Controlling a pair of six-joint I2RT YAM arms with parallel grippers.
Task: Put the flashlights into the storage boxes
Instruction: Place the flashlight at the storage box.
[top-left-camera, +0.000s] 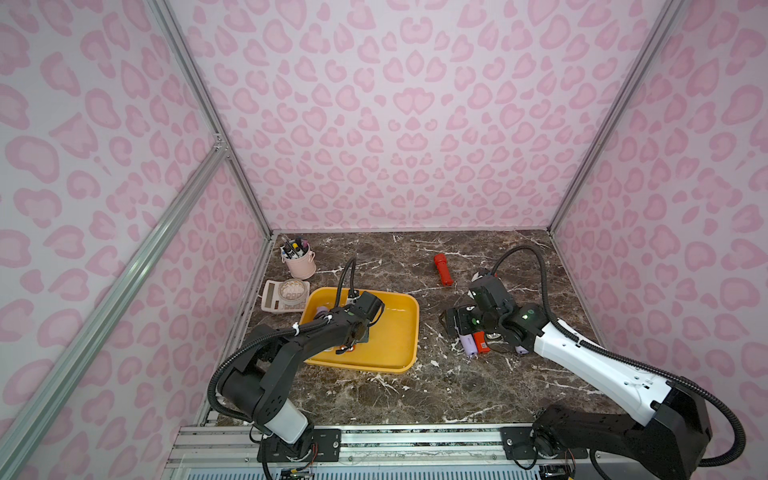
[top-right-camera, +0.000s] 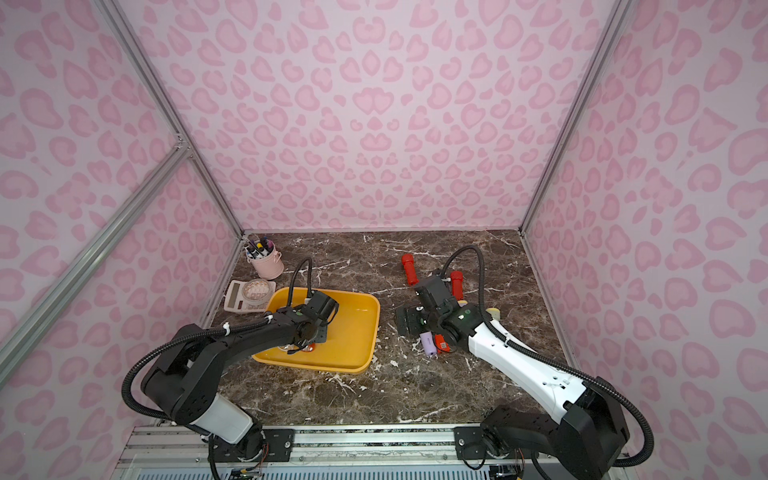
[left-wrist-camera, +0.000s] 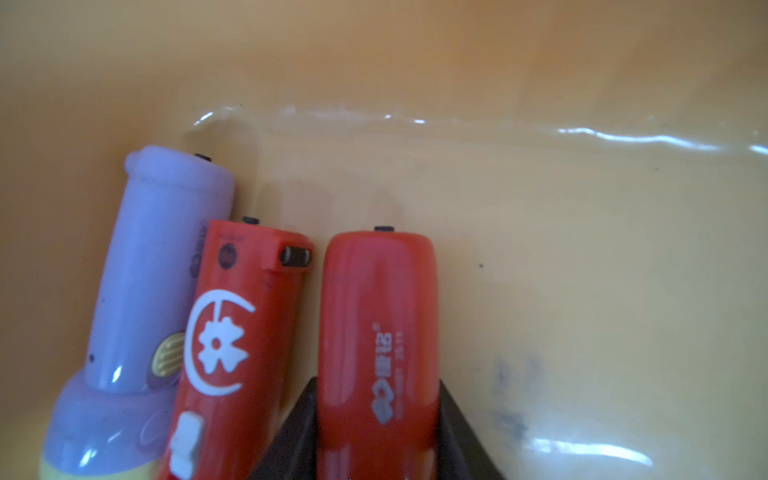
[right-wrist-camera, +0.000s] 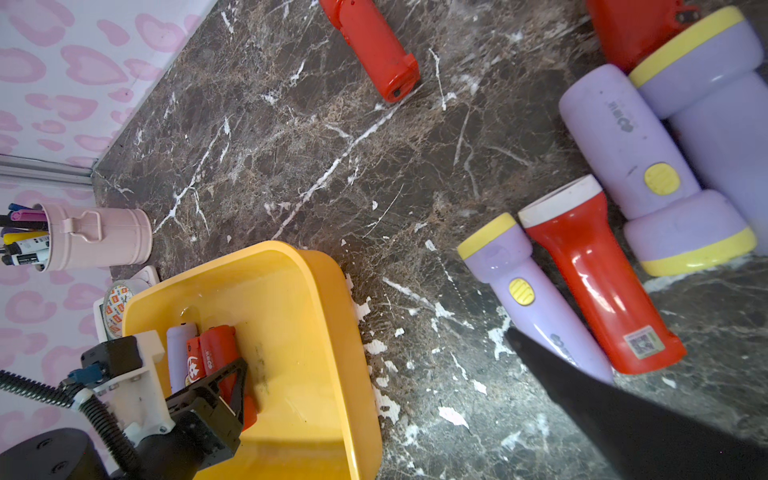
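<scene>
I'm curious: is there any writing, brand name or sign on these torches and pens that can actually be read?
Nothing is sharp enough to quote.
Red flashlight with white lettering: logo and characters, too blurred.
Red flashlight with the emblem: white crescent-and-flower sign, no words.
Red flashlight with the sticker: square code, too small.
Lilac flashlights on the table: dark brand print, blurred.
Marker pens: labels too small.

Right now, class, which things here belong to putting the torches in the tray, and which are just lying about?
Job: tray; three torches in it, one red torch between the left fingers; lone torch and cluster on the table.
Lying about: pen cup; pens; calculator.
</scene>
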